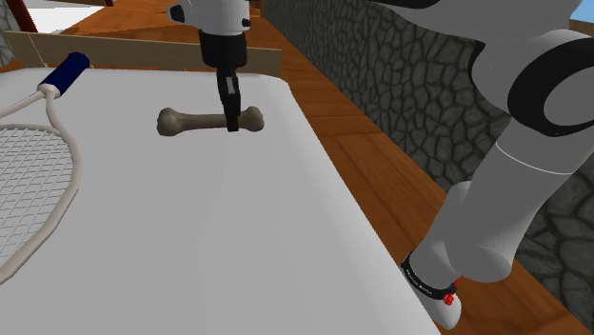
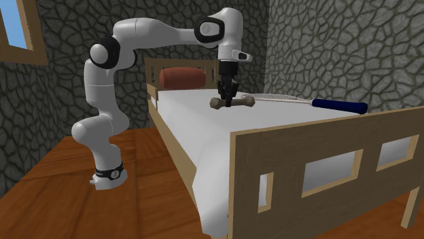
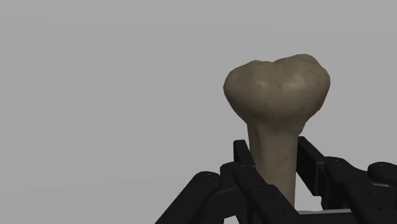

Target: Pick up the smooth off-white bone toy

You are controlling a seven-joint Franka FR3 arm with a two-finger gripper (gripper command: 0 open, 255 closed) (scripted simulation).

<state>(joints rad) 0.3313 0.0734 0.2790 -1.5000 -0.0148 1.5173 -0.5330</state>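
Observation:
A tan-grey bone toy [image 1: 190, 121] lies across the white bed [image 1: 209, 238], its knobbed ends pointing to the shoulder view's left and right. My black gripper [image 1: 231, 125] comes straight down on the shaft near the right-hand knob. In the wrist view the fingers [image 3: 242, 160] press against both sides of the shaft, with the bone's knob [image 3: 277, 83] sticking out past them. The second exterior view has the gripper [image 2: 226, 100] upright over the bone [image 2: 243, 102] at bed level. I cannot tell whether the bone still rests on the sheet.
A white racket [image 1: 38, 162] with a dark blue handle [image 1: 65, 73] lies on the bed at the shoulder view's left. A reddish bolster [image 2: 183, 78] rests by the headboard. The wooden footboard [image 2: 319, 163] rises at the other end. The bed edge [image 1: 333, 181] drops to a wooden floor.

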